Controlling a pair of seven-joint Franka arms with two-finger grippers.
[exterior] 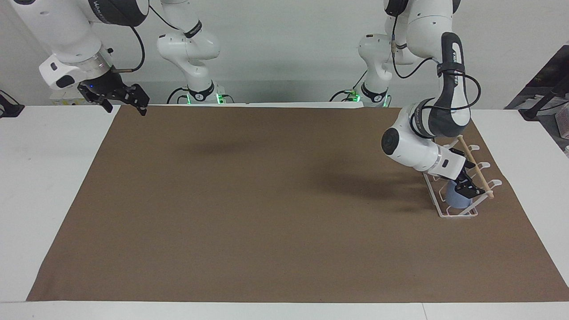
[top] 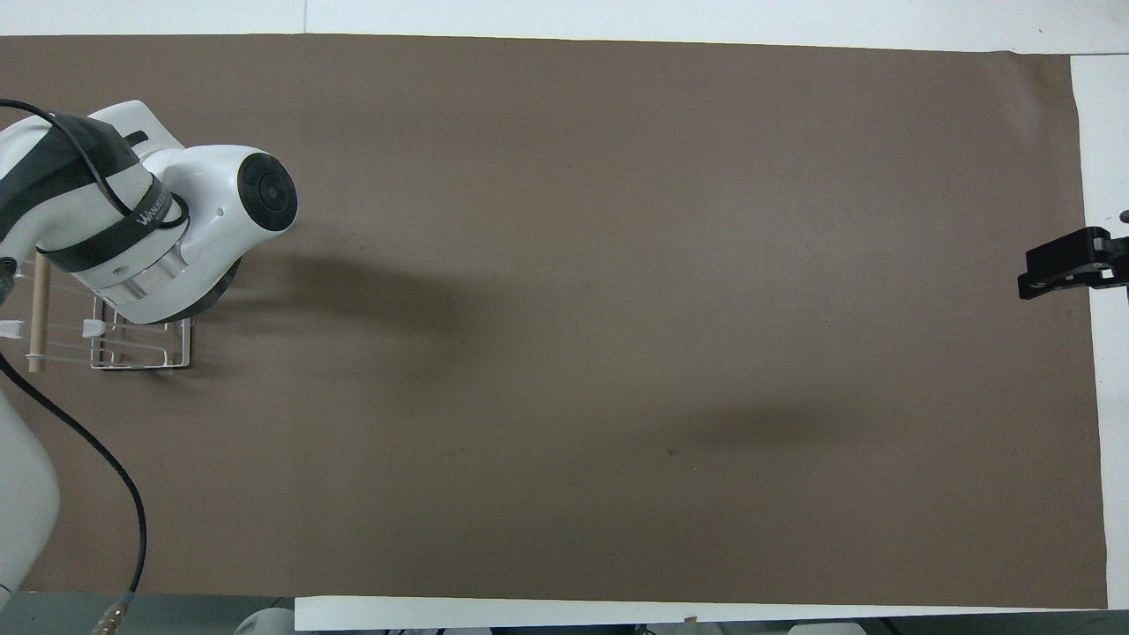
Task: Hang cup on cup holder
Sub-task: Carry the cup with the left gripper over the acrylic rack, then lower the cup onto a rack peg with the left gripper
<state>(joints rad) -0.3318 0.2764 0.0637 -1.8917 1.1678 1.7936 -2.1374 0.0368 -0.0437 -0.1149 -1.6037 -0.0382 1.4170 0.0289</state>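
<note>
The white wire cup holder (exterior: 458, 214) stands on the brown mat at the left arm's end of the table, with its wooden dowel (exterior: 474, 168) across the top. The light-blue cup (exterior: 458, 198) sits low in the rack among the prongs. My left gripper (exterior: 467, 189) is just over the cup, with its fingers apart and the cup below them. In the overhead view the left arm hides the cup, and only part of the rack (top: 141, 357) shows. My right gripper (exterior: 123, 101) waits open and empty in the air over the middle of the mat's edge at the right arm's end, also seen from overhead (top: 1054, 267).
The brown mat (exterior: 266, 200) covers most of the white table (exterior: 49, 178). A black cable (top: 106, 494) hangs from the left arm near the robots' edge.
</note>
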